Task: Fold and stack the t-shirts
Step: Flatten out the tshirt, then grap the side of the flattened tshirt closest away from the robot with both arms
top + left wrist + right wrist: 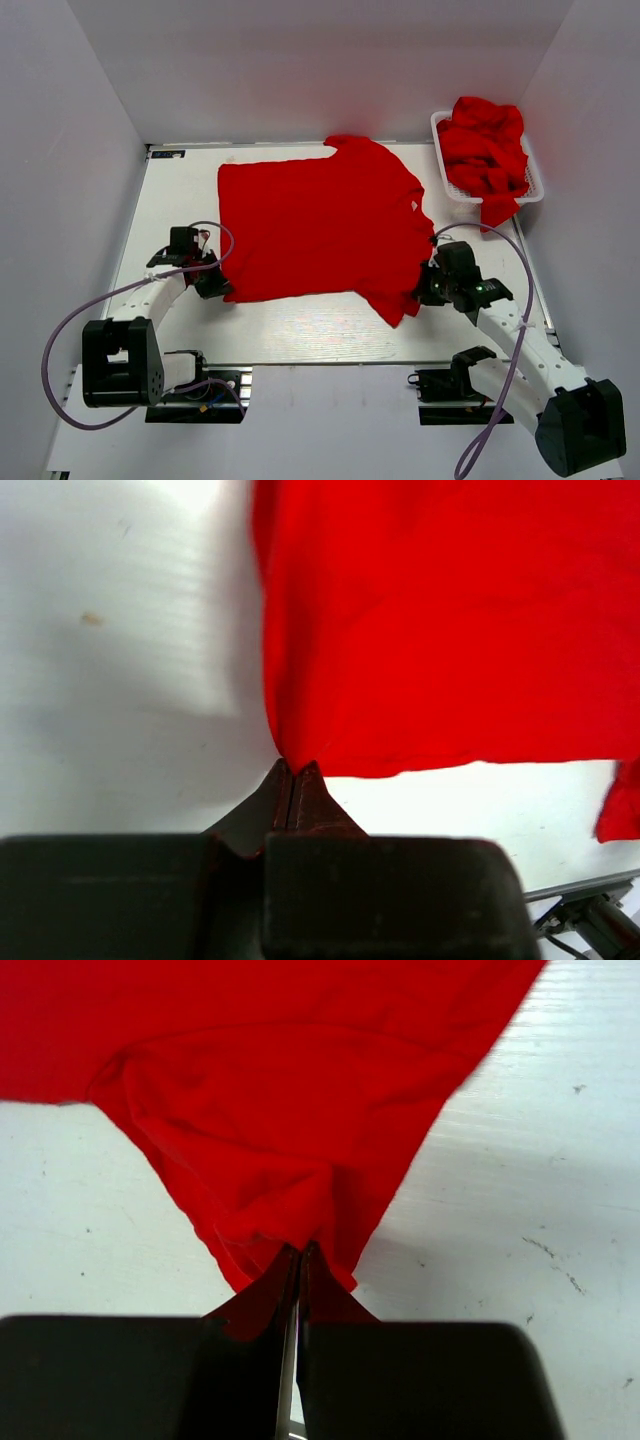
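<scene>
t-shirt (320,225) lengthwise left-right, neck end rightward

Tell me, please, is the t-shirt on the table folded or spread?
Spread, not folded: the t-shirt lies flat across the table, left pincer and right pincer each gripping its near edge.

White table (300,330), plain pale walls (300,60), light seemingly even.

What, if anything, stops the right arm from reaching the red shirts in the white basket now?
Probably not yet: the right gripper is shut on an edge of the spread t-shirt. Otherwise nothing stands between it and the piled shirts in the basket, though they lie far off.
</scene>
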You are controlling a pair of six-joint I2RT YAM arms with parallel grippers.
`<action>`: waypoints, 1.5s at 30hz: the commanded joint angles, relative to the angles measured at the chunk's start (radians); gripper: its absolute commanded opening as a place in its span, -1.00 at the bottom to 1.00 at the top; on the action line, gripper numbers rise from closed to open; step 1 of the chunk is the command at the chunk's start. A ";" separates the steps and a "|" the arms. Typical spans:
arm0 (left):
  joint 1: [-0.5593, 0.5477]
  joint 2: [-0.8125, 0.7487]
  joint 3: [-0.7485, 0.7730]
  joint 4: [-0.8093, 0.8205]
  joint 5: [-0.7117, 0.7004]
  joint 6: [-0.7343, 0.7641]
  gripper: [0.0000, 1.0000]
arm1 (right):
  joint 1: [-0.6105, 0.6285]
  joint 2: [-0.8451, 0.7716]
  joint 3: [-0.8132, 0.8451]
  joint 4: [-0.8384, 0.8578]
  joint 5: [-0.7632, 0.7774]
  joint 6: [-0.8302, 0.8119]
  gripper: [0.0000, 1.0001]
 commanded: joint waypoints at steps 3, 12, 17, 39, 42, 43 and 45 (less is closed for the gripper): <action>-0.005 -0.008 0.048 -0.110 -0.069 -0.019 -1.00 | 0.000 -0.027 0.002 -0.024 0.093 0.064 -1.00; 0.014 0.023 0.169 -0.292 -0.266 -0.049 0.99 | -0.003 -0.017 0.024 -0.044 0.115 0.074 -1.00; 0.014 0.014 0.180 -0.311 -0.306 -0.049 1.00 | 0.000 -0.011 0.032 -0.044 0.115 0.065 -1.00; -0.006 0.023 0.056 -0.213 -0.332 -0.145 0.63 | 0.000 0.018 0.032 -0.046 0.116 0.061 -1.00; -0.006 0.032 0.047 -0.177 -0.341 -0.145 0.35 | -0.001 0.015 0.033 -0.046 0.121 0.065 -1.00; -0.006 0.032 0.046 -0.156 -0.341 -0.145 0.19 | 0.000 0.012 0.033 -0.046 0.123 0.065 -1.00; -0.006 0.042 0.020 -0.136 -0.320 -0.145 0.10 | -0.001 0.015 0.032 -0.047 0.124 0.067 -1.00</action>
